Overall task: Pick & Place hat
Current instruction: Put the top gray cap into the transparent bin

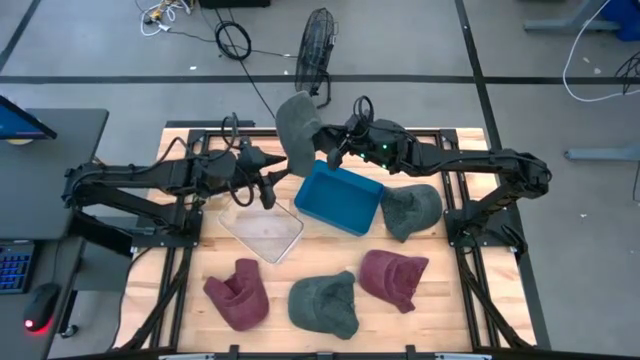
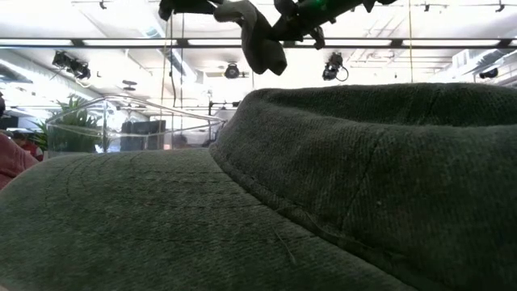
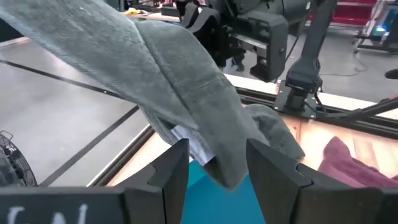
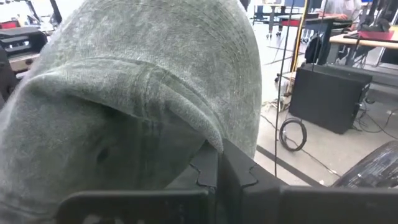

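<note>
Between the pressed-together fingers of the right claw (image 4: 219, 167) hangs the grey hat (image 1: 297, 128), pinched at its brim and lifted clear of the desk (image 1: 320, 262). Just beside it, the left claw (image 3: 216, 163) stands spread, its fingers either side of the hat's drooping edge, apparently without squeezing. The hat looks soft and light; it folds and sags, so a grip on the stiffer brim seems best. Below the claws sits the blue bin (image 1: 339, 197), with a clear bin (image 1: 262, 228) near it. Farther off lie two maroon hats (image 1: 238, 294) and two green hats (image 1: 325, 304) on the wooden slats. Beyond the desk: grey floor, cables, a fan (image 1: 316, 50).
</note>
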